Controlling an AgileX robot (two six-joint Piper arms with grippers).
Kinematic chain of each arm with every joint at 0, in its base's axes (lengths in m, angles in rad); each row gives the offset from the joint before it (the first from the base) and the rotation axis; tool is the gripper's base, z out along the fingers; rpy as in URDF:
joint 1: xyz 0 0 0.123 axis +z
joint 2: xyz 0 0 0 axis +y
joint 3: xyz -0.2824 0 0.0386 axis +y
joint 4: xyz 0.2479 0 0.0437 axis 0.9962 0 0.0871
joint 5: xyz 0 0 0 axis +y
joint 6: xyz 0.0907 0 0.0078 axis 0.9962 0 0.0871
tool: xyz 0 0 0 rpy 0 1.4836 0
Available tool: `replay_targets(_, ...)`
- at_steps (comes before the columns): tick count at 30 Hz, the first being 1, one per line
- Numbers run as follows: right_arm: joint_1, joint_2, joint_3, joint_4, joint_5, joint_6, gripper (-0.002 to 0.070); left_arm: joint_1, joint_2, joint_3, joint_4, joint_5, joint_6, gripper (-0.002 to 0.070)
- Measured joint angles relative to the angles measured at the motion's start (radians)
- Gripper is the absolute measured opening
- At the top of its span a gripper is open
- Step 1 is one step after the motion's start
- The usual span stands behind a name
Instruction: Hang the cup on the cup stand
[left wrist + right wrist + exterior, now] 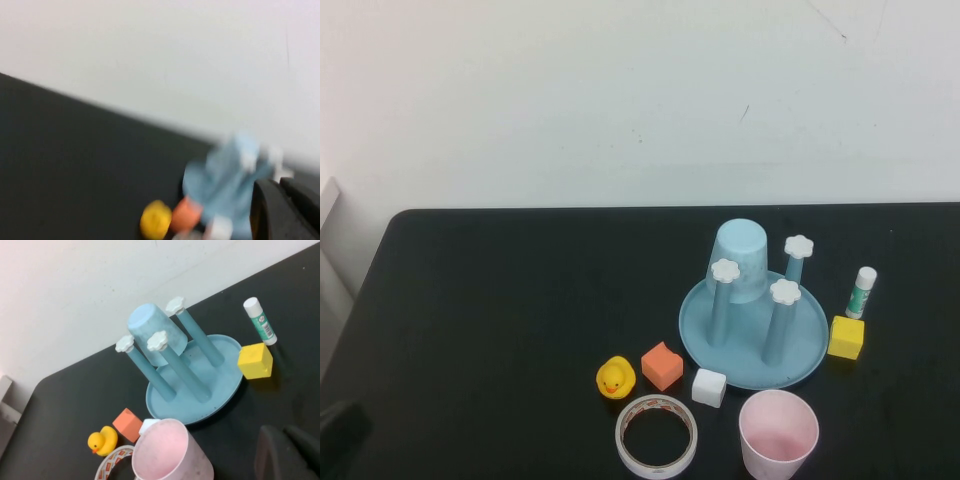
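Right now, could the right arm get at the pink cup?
Probably yes. The pink cup stands upright and open at the table's near edge, apart from the stand and the tape roll. The right hand, shut, is held well above the table; the left hand is shut too.

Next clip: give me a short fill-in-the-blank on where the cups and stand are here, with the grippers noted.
1. The pink cup stands upright on the ____.
2. The cup stand carries an upside-down light ____ cup.
3. The stand shows ____ bare pegs.
4. The left gripper and right gripper, both shut, hold ____.

Missing words: table; blue; three; nothing
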Motion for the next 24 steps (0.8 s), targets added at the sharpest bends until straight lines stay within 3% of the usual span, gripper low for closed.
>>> replay_targets(1,0.0,0.0,0.0,0.002,0.0,-0.009,-0.0001,0.0,0.121,-0.118,0.11,0.132,0.043,-0.0001)
replay_targets(6,0.0,0.0,0.0,0.011,0.002,-0.028,-0.0001,0.0,0.404,-0.381,0.304,0.397,0.124,-0.0001)
replay_targets(12,0.0,0.0,0.0,0.026,0.002,-0.07,-0.0001,-0.076,0.645,-0.536,0.458,0.464,0.133,-0.0001)
replay_targets(16,0.0,0.0,0.0,0.033,0.002,-0.093,-0.0001,-0.187,0.776,-0.591,0.608,0.471,0.068,-0.0002)
replay_targets(24,0.0,0.0,0.0,0.055,0.002,-0.134,-0.0001,-0.515,1.036,-0.684,0.896,0.456,-0.165,-0.0001)
